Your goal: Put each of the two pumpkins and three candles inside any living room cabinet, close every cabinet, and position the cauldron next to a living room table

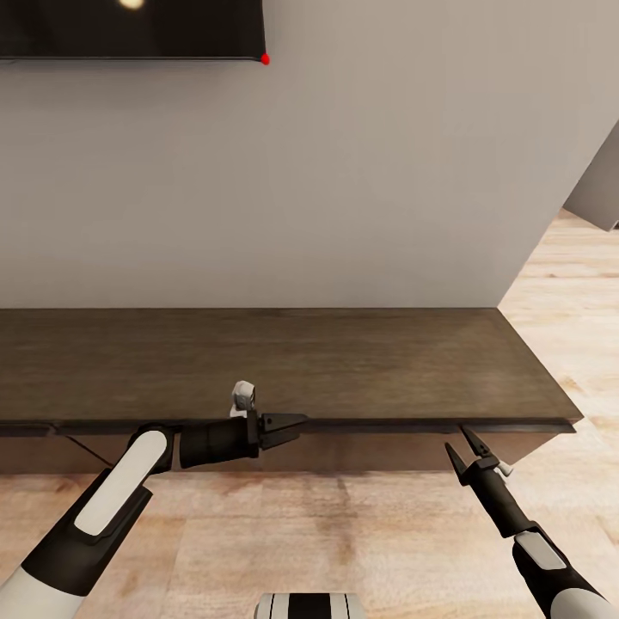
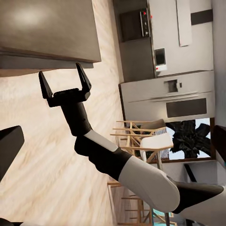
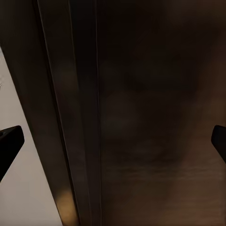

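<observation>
In the head view's upper left corner hangs a dark wall-mounted screen [image 1: 129, 30], with plain grey wall [image 1: 344, 172] beneath it. Across the middle band of the frame runs the cabinet [image 1: 284, 361], a long low dark-brown unit whose long axis lies left to right, its top bare and its front edge facing the robot. At lower left the left arm reaches in, and the left gripper [image 1: 288, 425] sits just at the cabinet's front lip, pointing rightward along that lip rather than into it; its fingers are spread wide open, though the head view alone is too small to be certain: one dark finger shows at each side edge of the left wrist view. At lower right, the right gripper [image 1: 468, 451] stands with its two fingers spread apart in a V, tips aimed up at the underside of the lip near the cabinet's right end; the left wrist view confirms the spread, and the right wrist view shows dark wood close ahead between the parted fingers [image 3: 9, 143]. Wooden floor [image 1: 344, 533] fills the bottom of the frame. Judgement: the right gripper is the nearer and better aligned to the drawer front, which lies directly ahead of its fingers.
</observation>
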